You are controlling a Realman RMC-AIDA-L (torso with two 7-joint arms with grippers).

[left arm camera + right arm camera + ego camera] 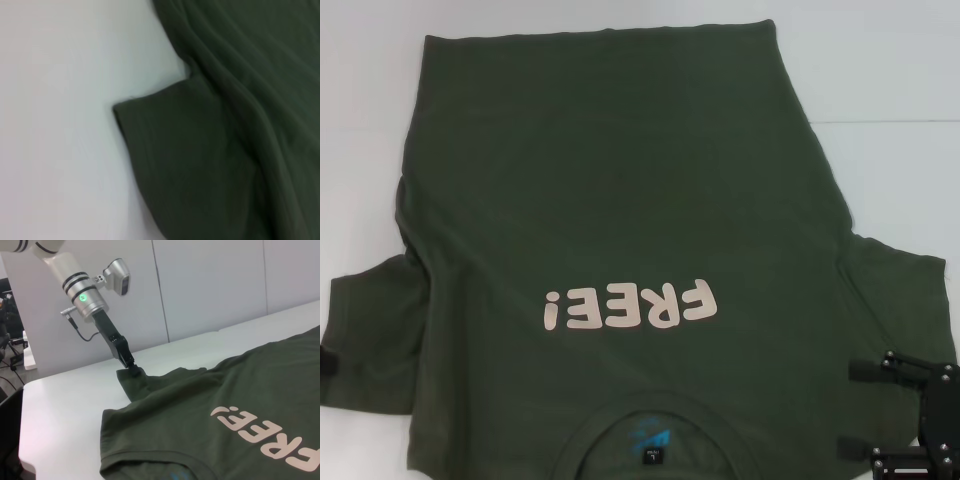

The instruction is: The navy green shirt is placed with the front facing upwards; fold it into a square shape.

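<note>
The navy green shirt (620, 200) lies spread front-up on the white table (890, 70), its pale "FREE!" lettering (630, 305) upside down to me and its collar (660, 415) at the near edge. My left gripper (328, 362) is at the hem of the left sleeve (370, 330). In the right wrist view this left gripper (134, 370) is shut on the sleeve's edge, which rises slightly to it. The left wrist view shows that sleeve (190, 165) on the table. My right gripper (855, 410) stands open beside the right shoulder, fingers pointing at the shirt.
Bare white table (65, 405) surrounds the shirt to the left, right and far side. The table's near edge drops off near the left arm (85, 295). Pale wall panels (210, 285) stand to the left of the table.
</note>
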